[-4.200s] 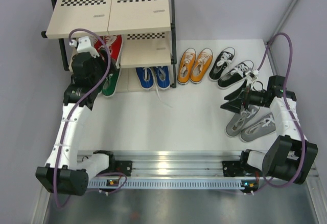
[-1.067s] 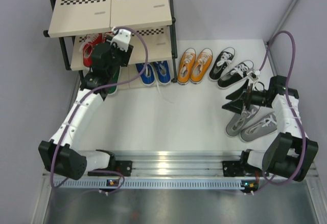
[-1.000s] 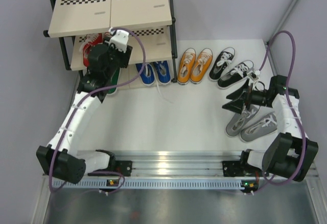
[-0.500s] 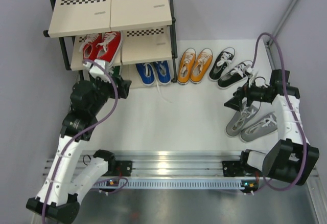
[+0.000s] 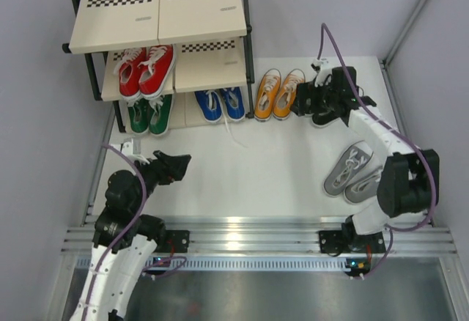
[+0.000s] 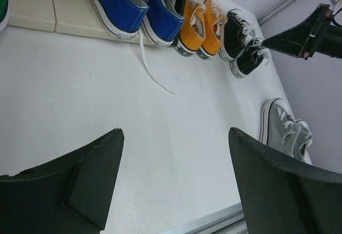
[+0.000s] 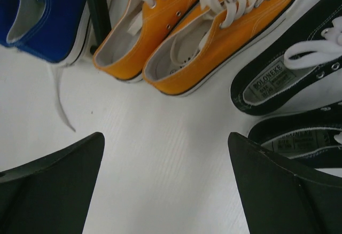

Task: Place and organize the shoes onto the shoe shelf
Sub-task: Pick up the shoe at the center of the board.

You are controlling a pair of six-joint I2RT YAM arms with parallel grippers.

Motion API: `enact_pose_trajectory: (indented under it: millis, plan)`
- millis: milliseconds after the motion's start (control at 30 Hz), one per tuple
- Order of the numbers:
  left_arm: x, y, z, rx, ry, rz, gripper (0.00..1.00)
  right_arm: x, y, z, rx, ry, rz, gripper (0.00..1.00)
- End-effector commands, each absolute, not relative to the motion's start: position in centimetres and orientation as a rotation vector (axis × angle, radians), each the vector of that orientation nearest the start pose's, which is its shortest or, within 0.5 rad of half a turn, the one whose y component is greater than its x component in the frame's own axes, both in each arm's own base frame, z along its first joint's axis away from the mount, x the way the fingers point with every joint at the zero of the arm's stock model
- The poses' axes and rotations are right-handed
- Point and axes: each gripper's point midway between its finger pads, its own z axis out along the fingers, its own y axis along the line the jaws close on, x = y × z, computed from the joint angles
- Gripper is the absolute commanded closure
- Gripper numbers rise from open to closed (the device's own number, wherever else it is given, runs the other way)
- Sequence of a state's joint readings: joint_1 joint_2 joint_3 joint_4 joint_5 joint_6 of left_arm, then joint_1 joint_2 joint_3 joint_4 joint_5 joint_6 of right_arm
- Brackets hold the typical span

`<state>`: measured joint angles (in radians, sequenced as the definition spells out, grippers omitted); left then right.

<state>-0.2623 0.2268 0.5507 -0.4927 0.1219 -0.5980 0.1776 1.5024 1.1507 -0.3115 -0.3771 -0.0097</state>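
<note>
Target (judged): pair of orange canvas lace-up sneakers (image 7: pixel 214 36), standing on the white table (image 5: pixel 242 167) just right of the black-framed, beige-boarded shoe shelf (image 5: pixel 161 13).
Right gripper (image 7: pixel 165 138): fingers spread wide and empty, hovering near the orange heels.
Bearing: orange pair lies straight ahead of the open gap; pair of black canvas sneakers (image 7: pixel 288 79) to their right.
Long axis: heels toward the gripper, toes away, slightly slanted.
Left gripper (image 5: pixel 178 164): spread and empty, well apart from the orange pair, back by its base.
Nearer arm: right.
</note>
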Motion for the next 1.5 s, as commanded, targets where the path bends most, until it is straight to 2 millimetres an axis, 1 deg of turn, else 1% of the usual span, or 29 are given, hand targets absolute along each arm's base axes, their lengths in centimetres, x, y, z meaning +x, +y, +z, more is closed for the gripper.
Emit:
enact_pose_trajectory:
  millis: [0, 67, 100, 133, 267, 300, 333, 367, 500, 667, 700, 733, 767, 833, 867, 967, 1000, 1033, 1067, 1100, 1133, 1167, 1233, 1267, 1300, 1333, 1367, 1433, 1467]
  plan:
    - [18.9, -9.4, 22.0, -0.386, 1.769, -0.802, 0.15, 45.6, 14.6, 19.0, -0.104, 2.119, 0.466, 0.01]
    - [18.8, -9.1, 21.9, -0.415, 1.747, -0.809, 0.15, 47.1, 15.4, 19.6, -0.07, 2.106, 0.491, 0.01]
    - [18.8, -8.9, 21.9, -0.424, 1.744, -0.802, 0.15, 47.9, 15.8, 18.2, -0.038, 2.139, 0.506, 0.01]
    - [18.8, -8.8, 22.0, -0.429, 1.739, -0.793, 0.15, 48.8, 16.1, 18.9, -0.033, 2.122, 0.5, 0.01]
    - [18.9, -8.7, 21.7, -0.432, 1.764, -0.778, 0.14, 50.4, 16.5, 16.7, 0.034, 2.165, 0.441, 0.02]
    - [18.8, -8.8, 21.8, -0.429, 1.765, -0.785, 0.15, 50.6, 16.5, 15.4, 0.054, 2.194, 0.433, 0.06]
    - [18.9, -8.8, 21.7, -0.431, 1.771, -0.783, 0.14, 50.9, 16.8, 15.4, 0.056, 2.196, 0.43, 0.08]
    - [18.9, -8.8, 21.7, -0.433, 1.77, -0.78, 0.14, 50.9, 16.8, 14.3, 0.071, 2.227, 0.425, 0.12]
    - [18.9, -8.8, 21.7, -0.429, 1.771, -0.782, 0.15, 50.0, 17.2, 11.8, 0.095, 2.282, 0.425, 0.24]
    - [19.0, -9.0, 21.5, -0.427, 1.782, -0.784, 0.14, 49.7, 17.9, 9.5, 0.115, 2.319, 0.416, 0.35]
    - [18.9, -9.0, 21.5, -0.426, 1.782, -0.785, 0.14, 49.7, 17.8, 8.4, 0.135, 2.343, 0.41, 0.38]
    - [18.9, -9.0, 21.5, -0.424, 1.785, -0.789, 0.14, 50.2, 18.1, 8.6, 0.142, 2.337, 0.413, 0.44]
    - [18.9, -9.1, 21.5, -0.425, 1.784, -0.793, 0.14, 50.3, 18.2, 7.5, 0.151, 2.358, 0.409, 0.45]
    - [18.9, -9.1, 21.5, -0.428, 1.787, -0.795, 0.14, 50.9, 18.4, 7.4, 0.16, 2.36, 0.412, 0.48]
    - [18.9, -9.2, 21.5, -0.429, 1.789, -0.805, 0.14, 51.0, 18.5, 6.5, 0.16, 2.378, 0.407, 0.49]
    - [18.8, -9.4, 21.6, -0.436, 1.789, -0.823, 0.14, 51.0, 18.6, 6.3, 0.159, 2.389, 0.409, 0.65]
    - [18.8, -9.5, 21.6, -0.443, 1.79, -0.83, 0.14, 50.7, 18.5, 6.1, 0.157, 2.394, 0.403, 0.75]
    - [18.9, -9.6, 21.5, -0.445, 1.793, -0.839, 0.14, 50.5, 18.4, 6.3, 0.153, 2.39, 0.406, 0.81]
    - [18.9, -9.9, 21.6, -0.447, 1.788, -0.866, 0.14, 50.6, 18.3, 7.6, 0.132, 2.356, 0.414, 0.87]
    - [19.0, -10.3, 21.2, -0.448, 1.798, -0.885, 0.14, 50.0, 18.1, 7.5, 0.126, 2.358, 0.418, 0.98]
    - [19.0, -10.6, 21.1, -0.448, 1.796, -0.907, 0.14, 49.8, 17.9, 8.2, 0.117, 2.341, 0.432, 1.0]
    - [19.1, -11.3, 21.7, -0.44, 1.779, -0.965, 0.14, 49.8, 17.9, 10.8, 0.086, 2.281, 0.455, 1.0]
    - [19.3, -12.2, 21.0, -0.464, 1.79, -1.04, 0.14, 48.7, 17.5, 12.2, 0.051, 2.249, 0.47, 1.0]
    - [19.5, -12.8, 21.9, -0.442, 1.75, -1.092, 0.14, 48.0, 17.0, 14.6, 0.006, 2.194, 0.466, 1.0]
    - [19.4, -13.5, 21.0, -0.434, 1.773, -1.136, 0.14, 47.6, 16.8, 15.8, -0.017, 2.166, 0.464, 1.0]
    - [19.5, -13.9, 21.2, -0.452, 1.761, -1.183, 0.14, 47.0, 16.7, 16.9, -0.04, 2.146, 0.462, 1.0]
    - [19.5, -14.2, 21.2, -0.447, 1.755, -1.214, 0.14, 46.0, 16.4, 19.4, -0.09, 2.095, 0.463, 1.0]
    - [19.7, -15.1, 21.3, -0.417, 1.737, -1.285, 0.14, 44.4, 15.8, 20.2, -0.139, 2.09, 0.45, 1.0]
    - [19.9, -15.4, 20.8, -0.419, 1.754, -1.297, 0.14, 42.7, 15.6, 21.2, -0.209, 2.079, 0.453, 1.0]
